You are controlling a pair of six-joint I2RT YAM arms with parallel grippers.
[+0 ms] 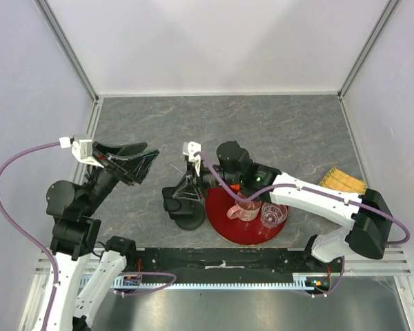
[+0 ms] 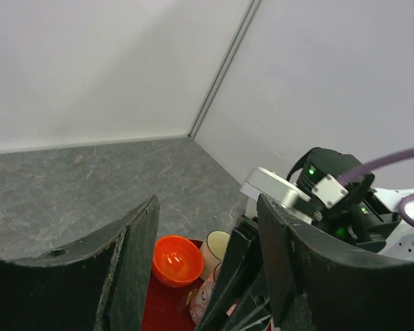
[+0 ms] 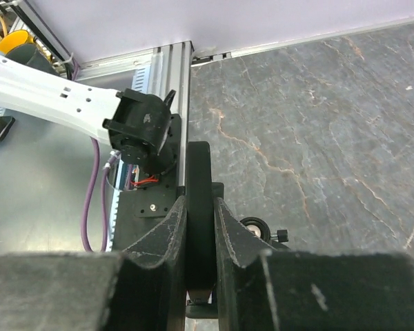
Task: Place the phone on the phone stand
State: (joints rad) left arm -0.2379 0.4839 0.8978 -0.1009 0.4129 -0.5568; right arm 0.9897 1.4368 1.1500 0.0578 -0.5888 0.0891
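The phone (image 3: 199, 207) stands edge-on, clamped between my right gripper's (image 3: 200, 227) two fingers. In the top view the right gripper (image 1: 183, 189) holds it low over the phone stand (image 1: 189, 219), whose round disc base shows just left of the red plate. In the right wrist view the stand's joint knob (image 3: 259, 230) and a small cradle part show below the phone; I cannot tell whether the phone touches it. My left gripper (image 1: 134, 162) is open and empty, raised to the left of the stand. In its own view its fingers (image 2: 134, 262) frame the right gripper.
A red plate (image 1: 228, 229) holds a clear patterned cup, a pink mug, an orange bowl (image 2: 177, 260) and a white cup (image 2: 218, 249). A yellow object (image 1: 343, 181) lies at the right. The enclosure walls close off the back and sides.
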